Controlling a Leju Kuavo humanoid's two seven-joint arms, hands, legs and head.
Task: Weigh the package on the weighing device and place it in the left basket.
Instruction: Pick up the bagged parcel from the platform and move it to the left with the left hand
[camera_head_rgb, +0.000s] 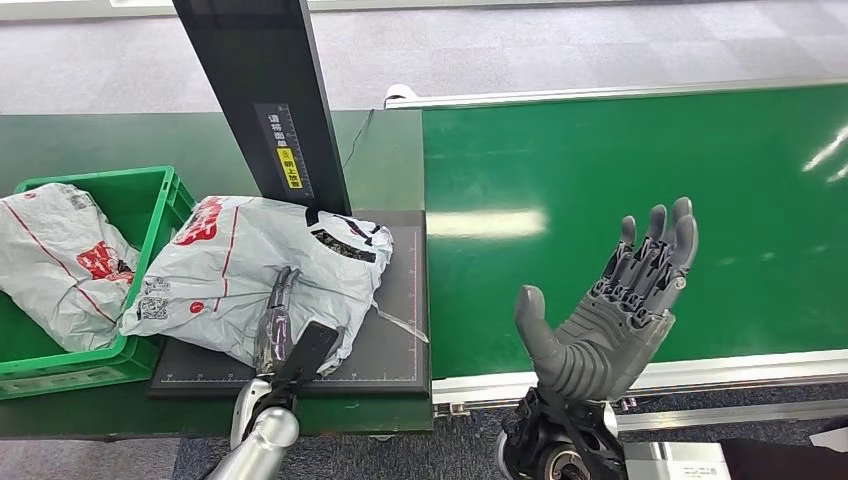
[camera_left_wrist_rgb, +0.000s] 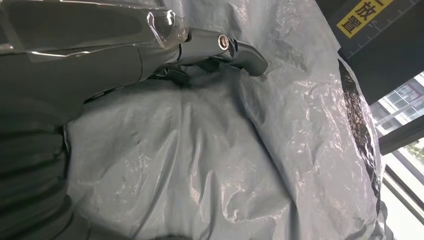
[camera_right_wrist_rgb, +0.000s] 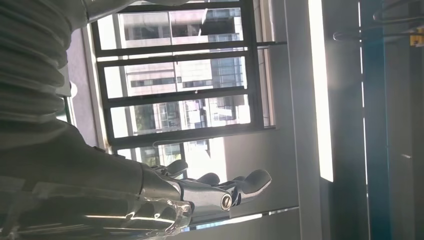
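Now, stage: weighing looks done or under way; the lift toward the basket is not yet made.
Package (camera_head_rgb: 262, 268): a grey plastic mailer with red print, lying on the dark scale (camera_head_rgb: 395, 330); its left end hangs over the rim of the basket (camera_head_rgb: 155, 205).
Why there: flat on the scale it can be weighed, and the overhang leaves only a short carry left, as far as one can judge.
Left hand (camera_head_rgb: 285, 335): on the near side of the package, fingers (camera_left_wrist_rgb: 235, 52) lying against the crinkled plastic in the wrist view. They have not closed on a fold but merely rest there.
Package to fingers: touching, with the bulk of the bag beyond and to the left of the hand.
Right hand (camera_head_rgb: 610, 310): raised over the edge of the green belt (camera_head_rgb: 700, 170), palm up, fingers apart, holding nothing; probably kept clear so it adds no weight.
Basket: green, at the table's left end, with another mailer (camera_head_rgb: 60, 260) inside.
Post (camera_head_rgb: 265, 100): a dark upright behind the scale, bearing a yellow label.
Risk: the slack plastic may slip from a light hold.
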